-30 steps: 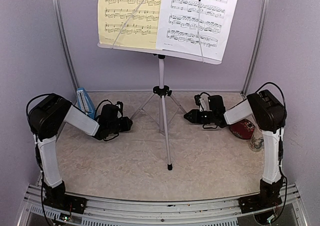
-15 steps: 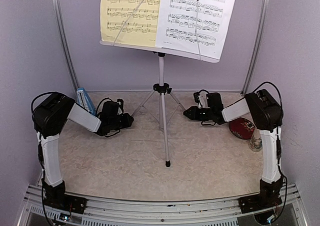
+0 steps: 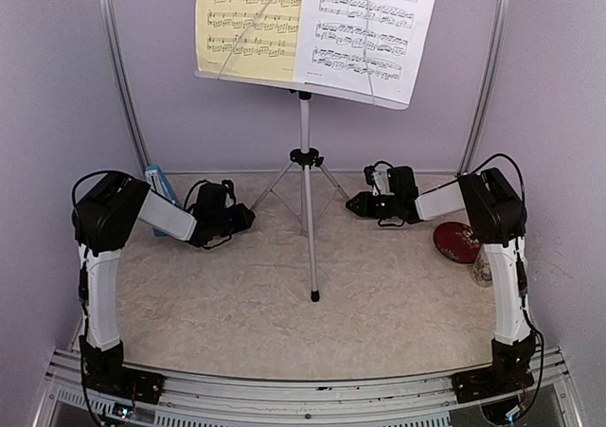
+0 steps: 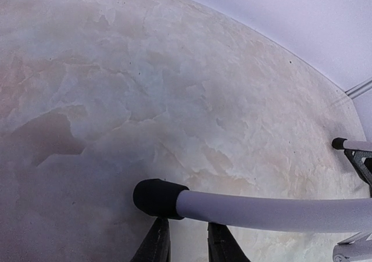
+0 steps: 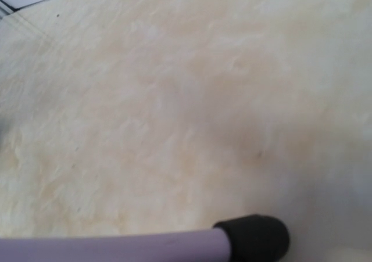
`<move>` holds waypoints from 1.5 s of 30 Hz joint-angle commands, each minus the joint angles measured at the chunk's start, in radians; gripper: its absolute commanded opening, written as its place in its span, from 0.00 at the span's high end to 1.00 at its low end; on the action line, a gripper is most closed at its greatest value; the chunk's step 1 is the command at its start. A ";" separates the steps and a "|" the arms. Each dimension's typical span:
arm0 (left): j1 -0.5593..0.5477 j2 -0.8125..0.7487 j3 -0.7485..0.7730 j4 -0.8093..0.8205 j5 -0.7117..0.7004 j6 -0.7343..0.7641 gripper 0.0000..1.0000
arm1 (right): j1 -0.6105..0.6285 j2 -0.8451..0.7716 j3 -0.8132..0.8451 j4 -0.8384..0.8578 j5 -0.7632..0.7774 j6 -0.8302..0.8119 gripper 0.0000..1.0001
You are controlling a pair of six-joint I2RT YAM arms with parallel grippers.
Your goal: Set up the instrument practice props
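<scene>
Music stand upright mid-table, pole vertical, three legs spread. The front foot is planted toward the arms, and the two rear legs splay toward the back wall. Yellow sheet and white sheet sit side by side on the desk, leaning back with its lip under their lower edges. A wire arm crosses each, presumably to stop sliding or curling. Metronome stands on the table at back left, just behind the left forearm and well apart from the stand. Left gripper is low at the left rear leg. Its wrist view shows that leg and its rubber foot lying across the fingers, not between them. Jaws a little apart, bare table in the gap, so no clamp on the leg. Reads as a hook or nudge to shift the stand without tipping it. Right gripper mirrors this at the right rear leg. Its fingers are absent from its own view and too small from above, so jaw state cannot be told. Judgement: both work low on the legs so the top-heavy stand moves square. Red disc lies beside the right arm.
</scene>
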 commanded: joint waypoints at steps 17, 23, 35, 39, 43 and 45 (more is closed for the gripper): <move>0.062 0.180 0.383 -0.099 0.052 0.002 0.77 | -0.040 0.225 0.450 -0.184 -0.015 -0.016 0.64; 0.075 0.220 0.454 -0.125 0.048 0.015 0.76 | -0.055 0.286 0.557 -0.214 -0.037 0.009 0.64; 0.098 0.175 0.430 -0.105 0.063 0.076 0.59 | -0.067 0.238 0.559 -0.198 -0.103 -0.020 0.55; 0.097 0.021 0.277 -0.026 0.091 0.064 0.31 | -0.068 0.119 0.396 -0.104 -0.132 -0.028 0.39; 0.073 -0.123 0.188 -0.056 0.067 0.114 0.10 | -0.070 0.008 0.256 -0.022 -0.150 -0.020 0.16; 0.065 -0.198 0.142 -0.082 0.030 0.140 0.06 | -0.070 -0.037 0.199 0.011 -0.163 -0.018 0.12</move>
